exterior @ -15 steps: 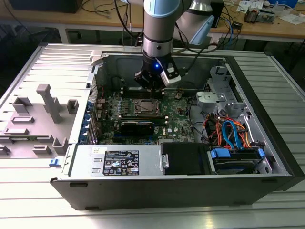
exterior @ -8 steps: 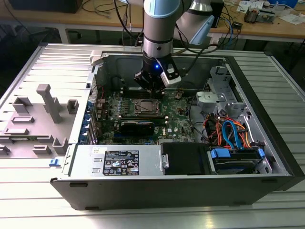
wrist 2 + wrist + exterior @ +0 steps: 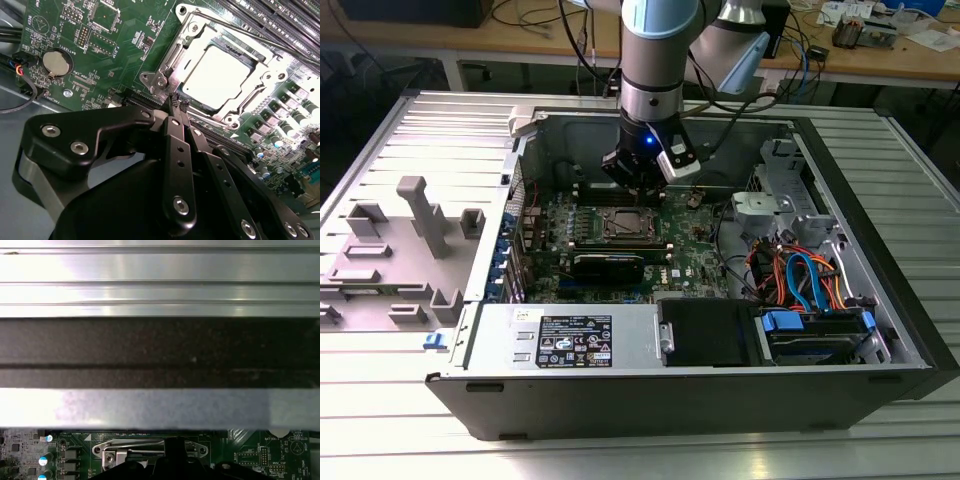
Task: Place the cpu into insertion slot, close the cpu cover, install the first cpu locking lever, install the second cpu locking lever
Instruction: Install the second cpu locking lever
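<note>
Jaws closed, above cpu cover

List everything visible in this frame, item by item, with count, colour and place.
cpu: one, silver top, seated in the insertion slot.
cpu cover: one, silver frame, lying down around the chip.
motherboard: one, green, on the floor of the case.
computer case: one, grey metal, open, on the ribbed table.
coin battery: one, silver, on the board.
cables: several, orange and blue, at the exterior view's right.
grey fixtures: several, at the exterior view's left.
end effector: one, black, fingertips together beside the socket's corner.
</note>
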You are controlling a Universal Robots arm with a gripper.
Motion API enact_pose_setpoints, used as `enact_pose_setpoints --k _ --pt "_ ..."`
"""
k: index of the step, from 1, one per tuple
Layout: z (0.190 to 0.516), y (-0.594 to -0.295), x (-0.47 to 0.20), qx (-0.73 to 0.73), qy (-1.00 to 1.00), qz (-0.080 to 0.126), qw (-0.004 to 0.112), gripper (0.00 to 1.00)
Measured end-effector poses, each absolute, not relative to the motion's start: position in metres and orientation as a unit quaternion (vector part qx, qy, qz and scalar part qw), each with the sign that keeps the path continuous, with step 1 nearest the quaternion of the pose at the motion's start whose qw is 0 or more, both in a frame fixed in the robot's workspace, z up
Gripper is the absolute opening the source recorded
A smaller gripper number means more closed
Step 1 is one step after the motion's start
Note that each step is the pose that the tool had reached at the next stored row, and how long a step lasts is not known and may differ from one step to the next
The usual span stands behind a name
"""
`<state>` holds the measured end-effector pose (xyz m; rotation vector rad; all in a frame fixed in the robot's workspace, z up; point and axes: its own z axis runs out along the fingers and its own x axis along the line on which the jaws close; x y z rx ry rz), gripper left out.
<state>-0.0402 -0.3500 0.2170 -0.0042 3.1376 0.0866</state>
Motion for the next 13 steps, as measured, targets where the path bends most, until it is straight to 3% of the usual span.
enact_pose_setpoints --k 13 --pt "0.2197 -0.3553 -0.0401 -0.001 1.000 0.027 0.001 0.11"
